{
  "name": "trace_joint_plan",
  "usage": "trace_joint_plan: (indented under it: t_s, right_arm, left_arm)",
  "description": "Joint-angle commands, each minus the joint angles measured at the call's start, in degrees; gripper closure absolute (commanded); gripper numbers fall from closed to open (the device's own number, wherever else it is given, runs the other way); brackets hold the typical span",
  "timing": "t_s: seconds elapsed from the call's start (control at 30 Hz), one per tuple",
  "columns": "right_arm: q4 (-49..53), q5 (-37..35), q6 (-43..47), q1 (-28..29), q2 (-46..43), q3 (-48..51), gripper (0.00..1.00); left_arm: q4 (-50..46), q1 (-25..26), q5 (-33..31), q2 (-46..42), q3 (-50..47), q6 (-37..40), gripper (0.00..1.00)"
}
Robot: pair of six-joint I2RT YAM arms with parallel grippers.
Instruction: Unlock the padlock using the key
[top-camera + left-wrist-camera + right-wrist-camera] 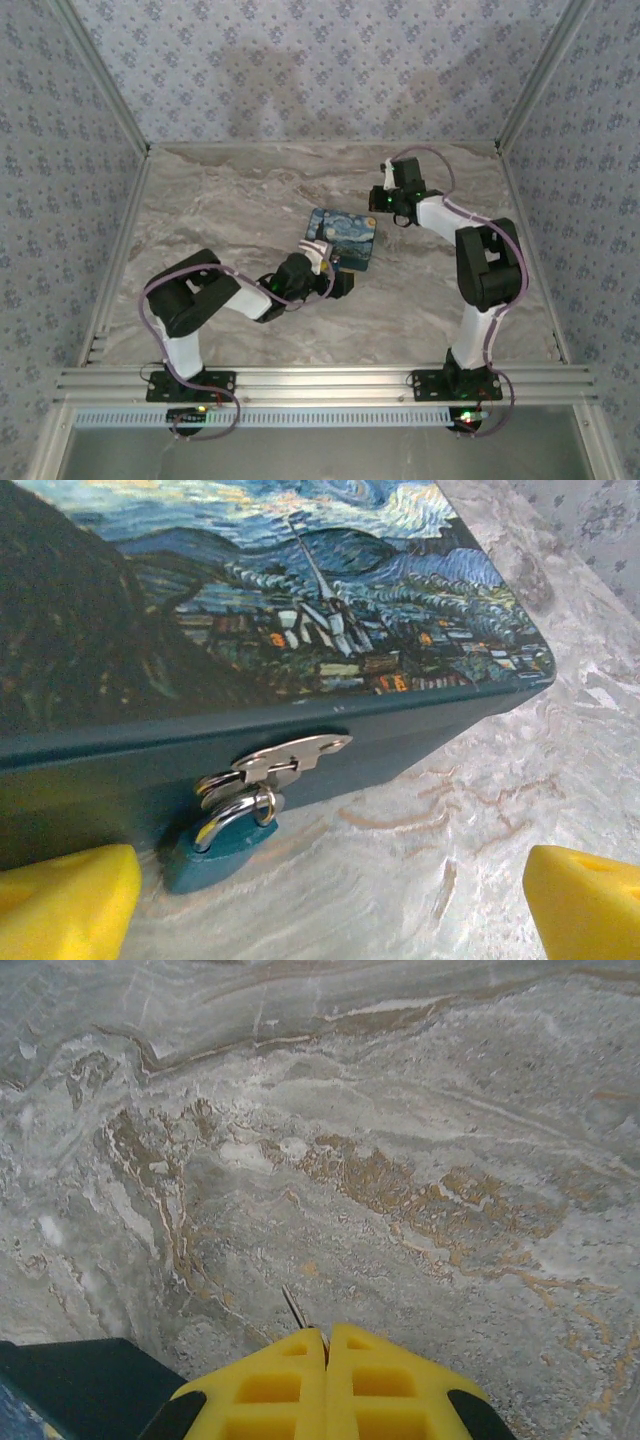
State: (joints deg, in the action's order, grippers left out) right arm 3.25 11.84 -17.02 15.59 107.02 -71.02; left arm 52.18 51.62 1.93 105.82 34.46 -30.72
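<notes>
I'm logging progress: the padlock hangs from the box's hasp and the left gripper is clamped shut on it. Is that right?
No. The padlock does hang from the hasp of the box, but the left gripper is open, its yellow fingers wide apart; the left wrist view shows it.

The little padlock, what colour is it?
The padlock is dark teal-blue, with a shiny silver shackle; the left wrist view shows it best.

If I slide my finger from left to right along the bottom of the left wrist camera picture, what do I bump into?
One yellow finger → the little blue padlock → bare marbled table → the other yellow finger.
</notes>
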Motion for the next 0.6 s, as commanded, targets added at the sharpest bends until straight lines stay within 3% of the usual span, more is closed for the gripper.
trace_joint_plan:
  t_s: [0.0,0.27,0.57]
  right_arm:
    - [-0.2,1.3,1.4,0.6,0.9,-0.7,1.00]
    - [-1.4,3.5,2.0,1.2,2.0,0.8,1.00]
    - [-2.3,4.2,1.9,2.2,2.4,2.2,1.00]
  left_arm:
    - [2.7,-0.4,1.7,3.3,2.2,1.4,0.02]
    - [5.2,-0.5,7.3,7.1,4.7,3.8,0.04]
    - [14.4,-1.7,12.6,10.0,4.5,1.8,0.07]
